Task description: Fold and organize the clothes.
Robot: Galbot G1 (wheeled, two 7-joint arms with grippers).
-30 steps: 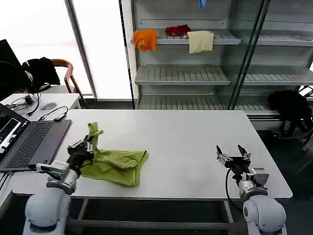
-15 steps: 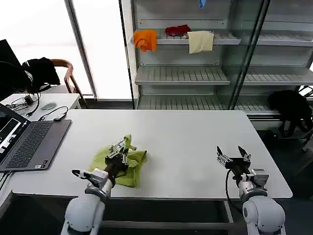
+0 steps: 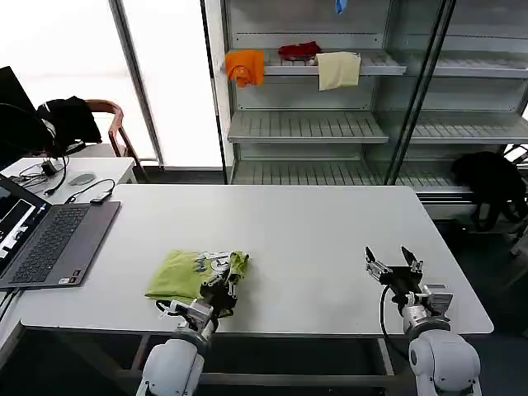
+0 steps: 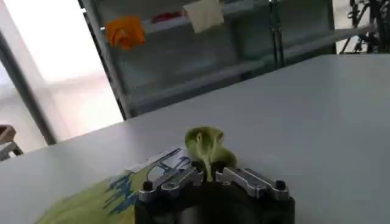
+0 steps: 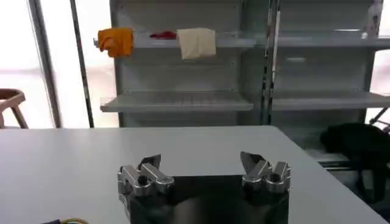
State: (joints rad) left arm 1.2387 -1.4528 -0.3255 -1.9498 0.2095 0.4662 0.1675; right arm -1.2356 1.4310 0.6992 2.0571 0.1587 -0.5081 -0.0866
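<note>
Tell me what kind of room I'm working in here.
Probably a lab or office test area, not a home. A white table holds the green T-shirt, an open laptop sits at its left, and empty glass-fronted shelving behind carries a few cloths.

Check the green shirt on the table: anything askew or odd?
Mostly tidy: the T-shirt lies folded with the print up near the table's front edge. One corner bunches upward, pinched in the left gripper. The right gripper waits open, off to the right.
</note>
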